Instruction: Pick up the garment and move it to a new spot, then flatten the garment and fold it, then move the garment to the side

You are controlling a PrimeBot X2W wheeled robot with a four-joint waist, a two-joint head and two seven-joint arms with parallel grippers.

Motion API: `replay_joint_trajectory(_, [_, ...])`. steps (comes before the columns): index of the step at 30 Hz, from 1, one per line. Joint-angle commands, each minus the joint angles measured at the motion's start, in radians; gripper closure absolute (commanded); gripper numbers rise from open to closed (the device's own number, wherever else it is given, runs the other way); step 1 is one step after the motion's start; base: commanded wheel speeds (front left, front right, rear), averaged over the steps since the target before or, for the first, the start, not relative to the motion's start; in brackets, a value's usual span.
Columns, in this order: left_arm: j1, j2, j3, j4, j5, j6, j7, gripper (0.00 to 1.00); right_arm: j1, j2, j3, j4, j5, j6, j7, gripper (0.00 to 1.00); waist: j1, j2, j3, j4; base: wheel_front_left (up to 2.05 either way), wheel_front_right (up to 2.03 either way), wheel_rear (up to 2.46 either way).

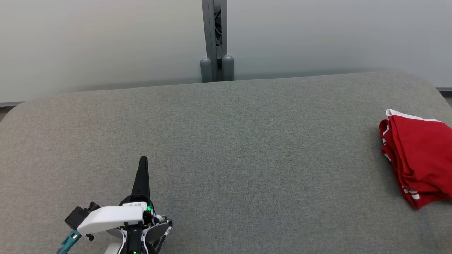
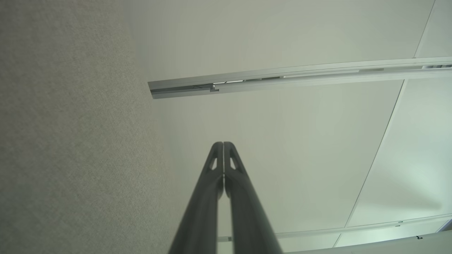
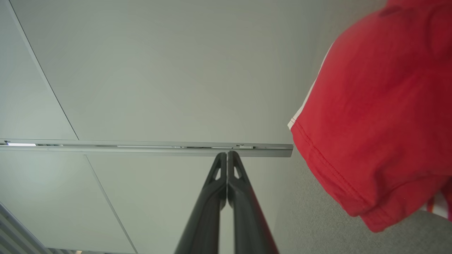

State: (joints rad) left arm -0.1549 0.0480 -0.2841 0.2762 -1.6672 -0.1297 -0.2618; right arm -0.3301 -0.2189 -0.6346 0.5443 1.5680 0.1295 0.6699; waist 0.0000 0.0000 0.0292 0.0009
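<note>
- Red, white-trimmed cloth garment: a folded bundle at the right edge of the grey fabric-covered tabletop, long axis running near to far.
- Right gripper: the nearer arm, garment just beside it; fingers pressed together, holding nothing.
- Left gripper: near left, well apart from the garment; fingers pressed together, empty.

On the table, garment far right, left pincer front left.
</note>
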Motion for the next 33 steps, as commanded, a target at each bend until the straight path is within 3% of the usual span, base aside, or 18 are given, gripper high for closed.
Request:
replay_joint_trajectory(1, [-0.019,0.003,0.001,0.003,-0.003,-0.004,-0.001,1.00,-0.010,-0.005,-0.001,0.004,0.006,0.002,0.005,1.00,0.0000,0.0000,0.000,0.000,0.00,0.00,0.00])
replay_joint_trajectory(33, [-0.019,0.003,0.001,0.002,-0.002,-0.004,-0.001,1.00,-0.006,-0.005,-0.001,0.004,0.006,0.002,0.005,1.00,0.0000,0.0000,0.000,0.000,0.00,0.00,0.00])
